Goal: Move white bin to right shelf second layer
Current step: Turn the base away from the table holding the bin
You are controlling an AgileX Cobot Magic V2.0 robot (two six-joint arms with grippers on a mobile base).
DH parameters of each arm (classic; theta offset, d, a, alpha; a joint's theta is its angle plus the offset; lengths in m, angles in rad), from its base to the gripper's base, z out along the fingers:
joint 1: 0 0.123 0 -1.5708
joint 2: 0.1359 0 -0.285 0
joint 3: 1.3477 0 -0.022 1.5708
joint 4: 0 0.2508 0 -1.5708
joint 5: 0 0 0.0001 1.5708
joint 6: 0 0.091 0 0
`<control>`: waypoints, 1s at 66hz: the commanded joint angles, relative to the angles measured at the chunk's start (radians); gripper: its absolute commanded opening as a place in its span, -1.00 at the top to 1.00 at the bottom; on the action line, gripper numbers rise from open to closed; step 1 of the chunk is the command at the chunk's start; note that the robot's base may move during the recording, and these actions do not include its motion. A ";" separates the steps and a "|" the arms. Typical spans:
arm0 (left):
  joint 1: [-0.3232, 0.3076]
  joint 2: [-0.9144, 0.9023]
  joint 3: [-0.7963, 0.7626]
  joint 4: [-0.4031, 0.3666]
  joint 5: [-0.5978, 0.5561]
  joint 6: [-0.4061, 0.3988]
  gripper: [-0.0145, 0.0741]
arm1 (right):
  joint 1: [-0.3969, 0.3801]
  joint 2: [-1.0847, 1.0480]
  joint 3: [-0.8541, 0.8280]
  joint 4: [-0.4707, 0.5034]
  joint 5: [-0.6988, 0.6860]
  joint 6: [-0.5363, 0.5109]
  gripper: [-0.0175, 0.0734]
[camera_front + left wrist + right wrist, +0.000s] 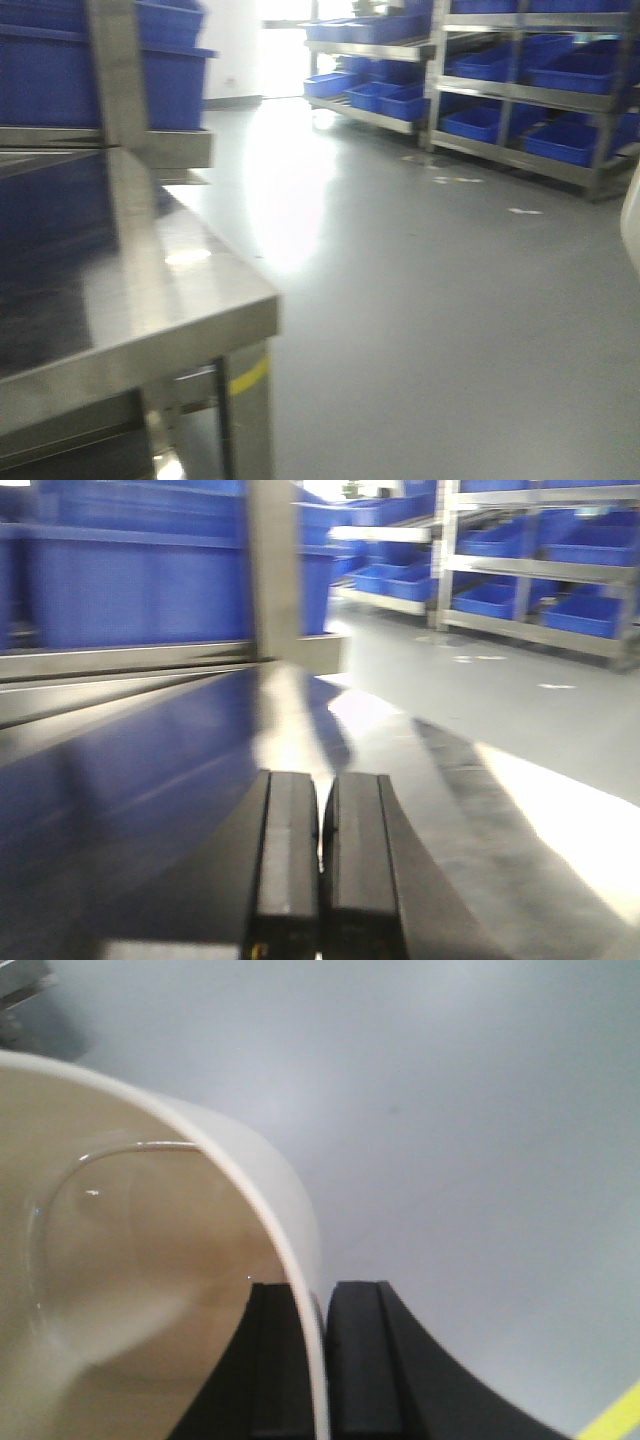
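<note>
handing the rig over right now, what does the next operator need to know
Left gripper: shut, empty, over the steel table top.
Right gripper: shut on the wall of the white bin, which hangs above the grey floor.
Done: bin lifted and held.
Left: carry it across the room to the right shelf rack, which holds blue crates, and set it on the second layer. The frames are too blurred to show a free spot.
</note>
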 commanded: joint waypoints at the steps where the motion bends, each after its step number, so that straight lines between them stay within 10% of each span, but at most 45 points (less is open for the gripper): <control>1: -0.004 -0.014 0.037 -0.006 -0.084 -0.003 0.48 | 0.000 -0.011 -0.030 -0.006 -0.061 0.000 0.51; 66: -0.004 -0.014 0.037 -0.006 -0.084 -0.003 0.48 | 0.000 -0.011 -0.030 -0.006 -0.061 0.000 0.51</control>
